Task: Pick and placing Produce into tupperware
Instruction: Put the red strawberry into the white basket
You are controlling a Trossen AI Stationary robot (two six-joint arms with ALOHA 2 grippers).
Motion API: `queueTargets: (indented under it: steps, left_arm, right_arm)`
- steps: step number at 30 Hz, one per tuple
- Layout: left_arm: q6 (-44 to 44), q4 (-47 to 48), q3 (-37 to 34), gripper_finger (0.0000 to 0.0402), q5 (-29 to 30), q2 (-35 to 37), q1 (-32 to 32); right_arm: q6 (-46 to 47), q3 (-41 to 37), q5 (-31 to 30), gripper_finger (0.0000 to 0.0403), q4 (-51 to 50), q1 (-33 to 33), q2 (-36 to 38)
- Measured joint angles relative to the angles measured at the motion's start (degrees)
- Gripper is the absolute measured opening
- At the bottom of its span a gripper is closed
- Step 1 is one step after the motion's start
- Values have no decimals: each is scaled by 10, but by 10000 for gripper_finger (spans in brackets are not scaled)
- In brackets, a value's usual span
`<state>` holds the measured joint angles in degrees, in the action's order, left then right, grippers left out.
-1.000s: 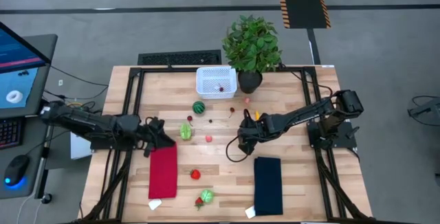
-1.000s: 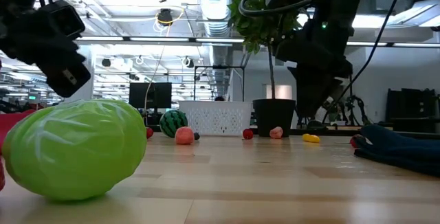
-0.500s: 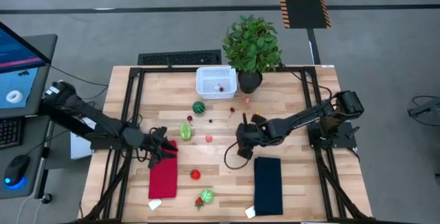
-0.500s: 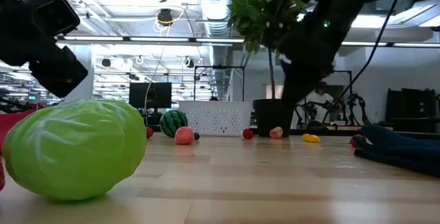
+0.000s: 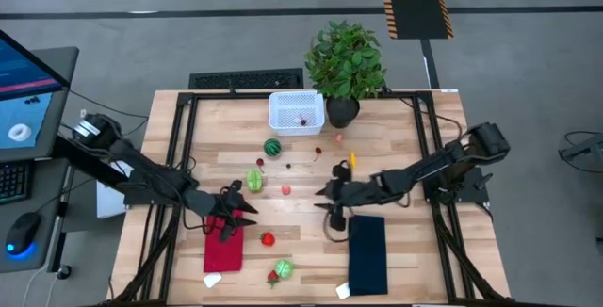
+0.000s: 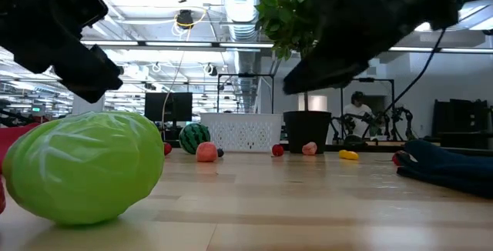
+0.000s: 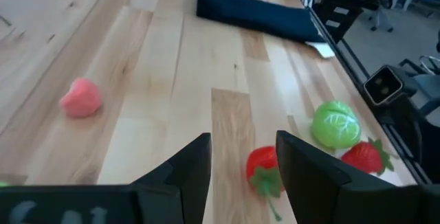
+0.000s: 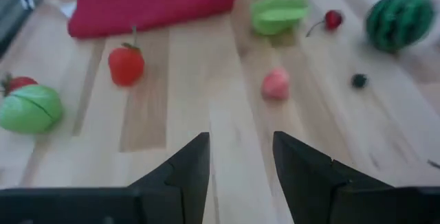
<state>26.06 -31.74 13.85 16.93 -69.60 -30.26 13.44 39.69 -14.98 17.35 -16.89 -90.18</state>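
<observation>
High view: left gripper [image 5: 236,220] above upper edge of red cloth [image 5: 223,241], fingers parted, nothing held. Right gripper [image 5: 325,194] over bare wood just above dark blue cloth [image 5: 367,253], fingers parted, empty. White basket [image 5: 296,112] at table rear beside potted plant [image 5: 346,60], one small red item inside. Watermelon ball [image 5: 272,147] just in front of basket; tomato [image 5: 268,239] right of red cloth

Low view: cabbage [image 6: 81,166] close at left; basket centre rear

Left wrist view: fingers [image 7: 182,172] apart, tomato ahead between them

Right wrist view: fingers [image 8: 185,169] apart, pink fruit [image 8: 276,84] ahead
</observation>
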Motion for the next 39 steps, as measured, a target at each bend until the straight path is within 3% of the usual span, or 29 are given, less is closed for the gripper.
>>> queueTargets:
  steps: [4, 11, 30, 39]
  left_arm:
    - [2, 3, 9, 154, -7, -27, 0]
    - [52, 17, 18, 153, -106, -68, -3]
    - [77, 93, 91, 153, -94, -152, -13]
    - [104, 123, 97, 153, -82, -152, -14]
  right_arm:
    - [0, -76, 2, 182, 104, -22, 74]
    - [0, -139, 14, 182, 161, -62, 144]
    - [20, -139, 12, 182, 160, -70, 111]
    - [20, -139, 12, 182, 163, -70, 113]
